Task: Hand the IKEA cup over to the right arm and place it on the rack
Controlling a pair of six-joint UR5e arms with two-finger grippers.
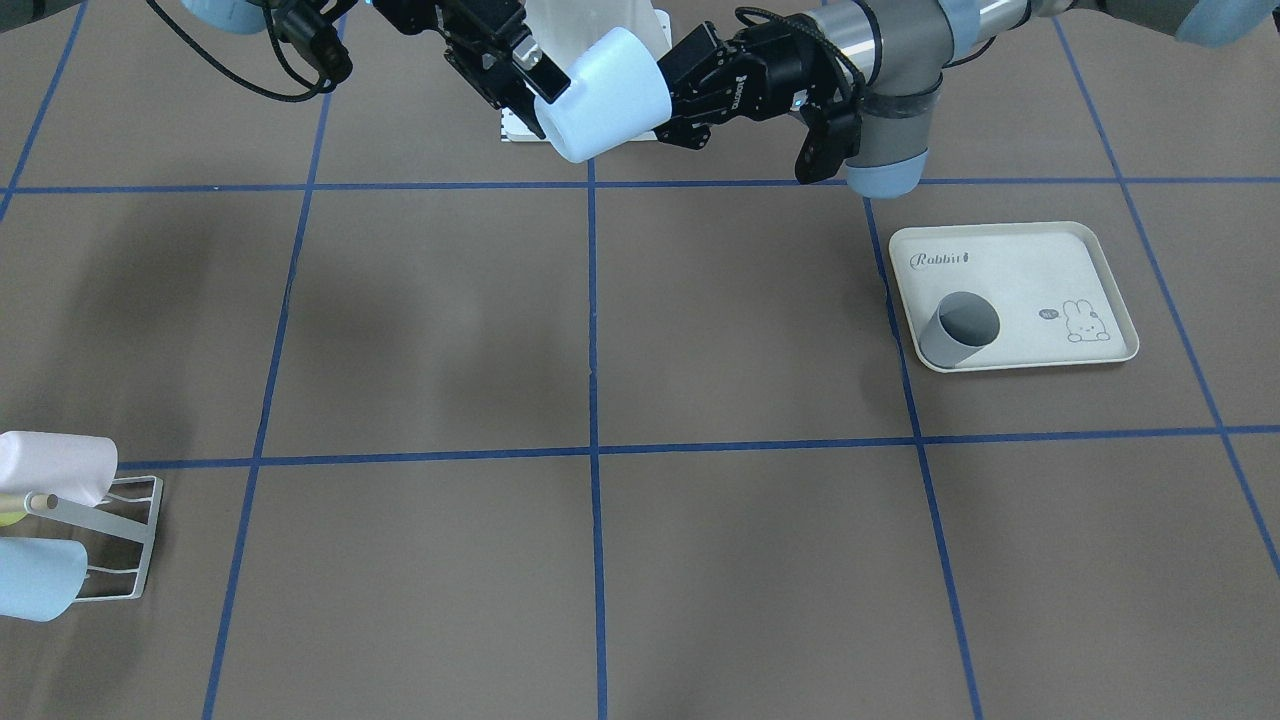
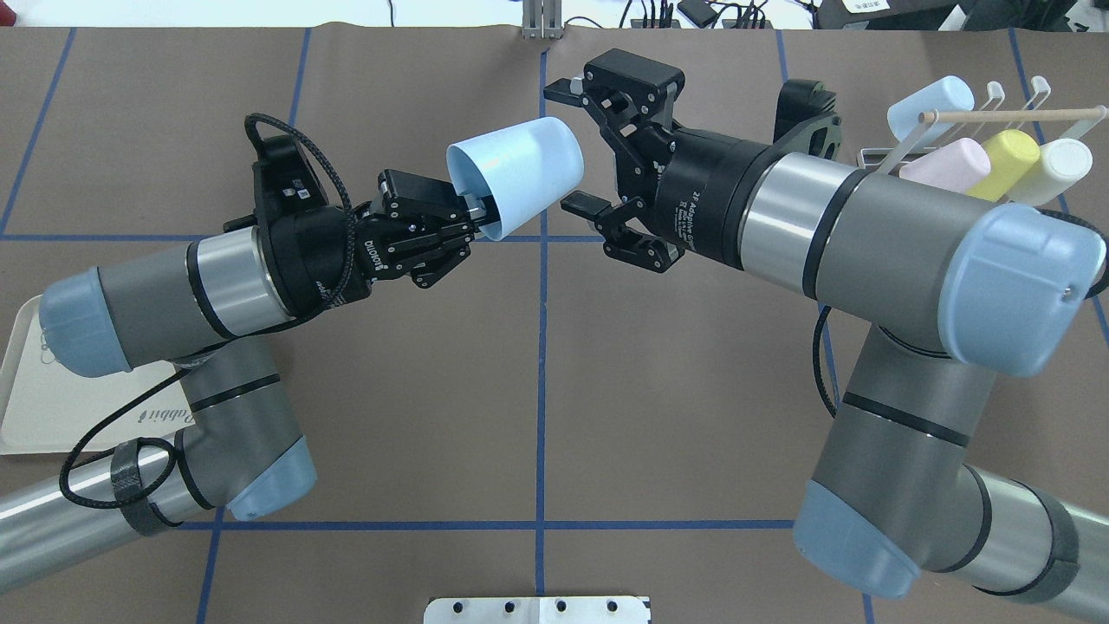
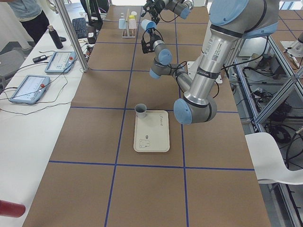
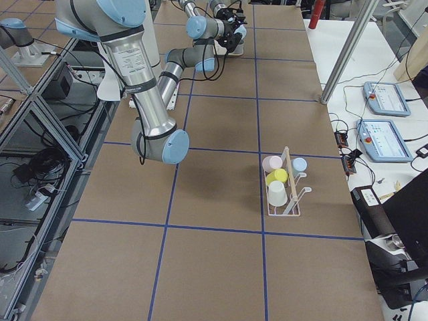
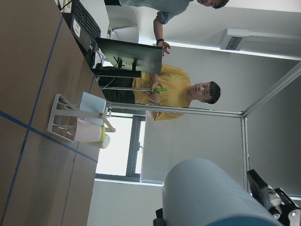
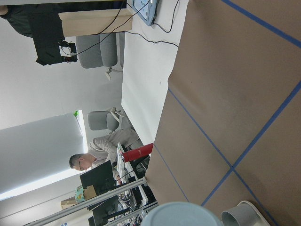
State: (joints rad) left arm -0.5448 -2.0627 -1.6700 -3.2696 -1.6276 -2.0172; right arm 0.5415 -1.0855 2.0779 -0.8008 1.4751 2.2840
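IKEA cup (image 2: 520,173), pale blue: held sideways in the air above the middle of the surface (image 2: 433,390). Pinched at the rim by the left pincer (image 2: 479,214), forearm reaching right. Flanked at the closed end by the right pincer (image 2: 572,146), spread wide, forearm reaching left. "Rabbit" printed on the tray (image 1: 1030,280) at left.

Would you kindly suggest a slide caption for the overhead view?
Mid-air handover: the left tool holds the blue cup by its rim; the open right tool flanks its base.
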